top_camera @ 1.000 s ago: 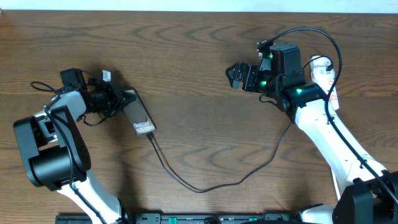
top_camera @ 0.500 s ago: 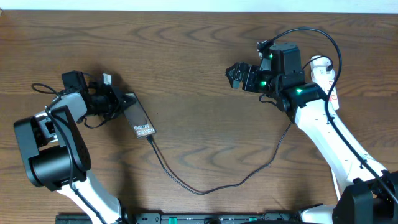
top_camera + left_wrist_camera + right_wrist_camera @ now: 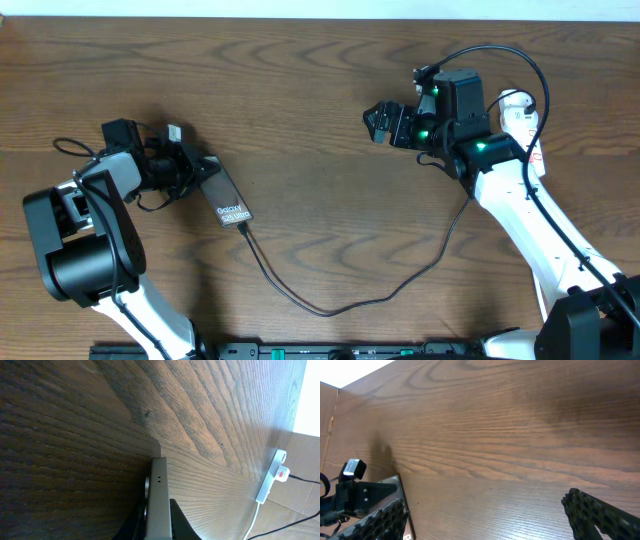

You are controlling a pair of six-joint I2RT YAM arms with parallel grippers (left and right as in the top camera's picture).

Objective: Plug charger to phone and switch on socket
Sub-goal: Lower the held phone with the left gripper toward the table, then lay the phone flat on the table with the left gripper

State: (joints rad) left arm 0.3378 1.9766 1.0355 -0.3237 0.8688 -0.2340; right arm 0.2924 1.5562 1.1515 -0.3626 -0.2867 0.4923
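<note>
Looking from overhead, your left gripper (image 3: 192, 170) is clenching one short end of the phone (image 3: 226, 198). The phone is being held tilted and slanting away from the fingers. At the phone's end farthest from that gripper, the charger cable (image 3: 330, 308) is meeting it (whether the tip is fully seated is too small to tell). From there the cable is looping across the table and climbing toward your right arm. Your right gripper (image 3: 383, 122) is hanging released with its fingers spread and nothing between them, well apart from the phone. The power strip (image 3: 518, 108) is sitting behind that gripper, beside its wrist, and the arm is largely covering it.

Looking from the left wrist, the phone's silver edge (image 3: 158, 495) is running straight out from between the gripper's dark fingers (image 3: 179, 521), which are pinching it on both sides. Far ahead of the gripper and off to one side, the power strip (image 3: 270, 482) is lying near the table's edge, showing a red switch (image 3: 283, 474) and trailing its white lead (image 3: 252, 520).

Looking from the right wrist, the two fingers (image 3: 600, 515) are standing wide apart over bare wood. Ahead and to one side, a corner of the phone (image 3: 401, 492) is showing, with the left gripper (image 3: 360, 492) clamped onto it.
</note>
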